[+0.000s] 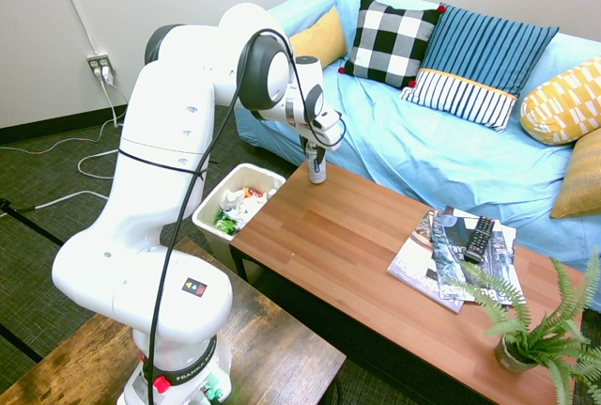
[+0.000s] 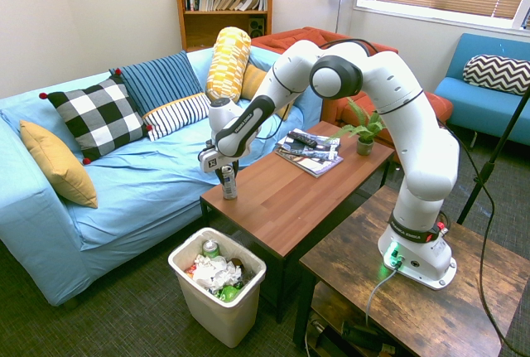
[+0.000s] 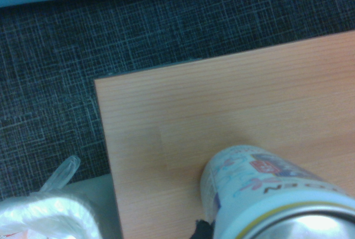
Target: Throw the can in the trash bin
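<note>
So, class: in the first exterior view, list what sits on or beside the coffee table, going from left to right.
trash bin → can → magazines → remote control → potted fern

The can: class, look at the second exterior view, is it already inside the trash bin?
No. The can stands upright on the corner of the wooden table, above the trash bin on the floor.
</note>
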Robot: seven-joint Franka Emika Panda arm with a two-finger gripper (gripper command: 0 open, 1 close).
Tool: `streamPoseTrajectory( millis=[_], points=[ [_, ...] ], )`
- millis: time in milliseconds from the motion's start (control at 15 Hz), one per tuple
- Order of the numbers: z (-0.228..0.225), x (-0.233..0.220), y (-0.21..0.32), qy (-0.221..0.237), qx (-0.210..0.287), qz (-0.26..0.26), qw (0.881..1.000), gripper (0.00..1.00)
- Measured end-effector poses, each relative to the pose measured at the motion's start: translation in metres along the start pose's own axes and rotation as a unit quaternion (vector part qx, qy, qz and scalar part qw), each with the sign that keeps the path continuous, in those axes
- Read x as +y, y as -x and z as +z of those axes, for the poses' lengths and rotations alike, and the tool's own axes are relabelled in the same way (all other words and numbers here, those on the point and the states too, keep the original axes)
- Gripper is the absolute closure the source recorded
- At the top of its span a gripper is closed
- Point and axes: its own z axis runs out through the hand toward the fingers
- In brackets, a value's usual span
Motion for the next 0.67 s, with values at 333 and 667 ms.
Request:
streamPoseTrajectory(
  millis=[333, 667],
  points=[
    [-0.054, -0.042, 0.086, -0.025, 0.010, -0.056, 0.998, 1.00],
    [-0.031, -0.049, 0.234, 0.003, 0.023, -0.121, 0.992, 1.00]
  ],
)
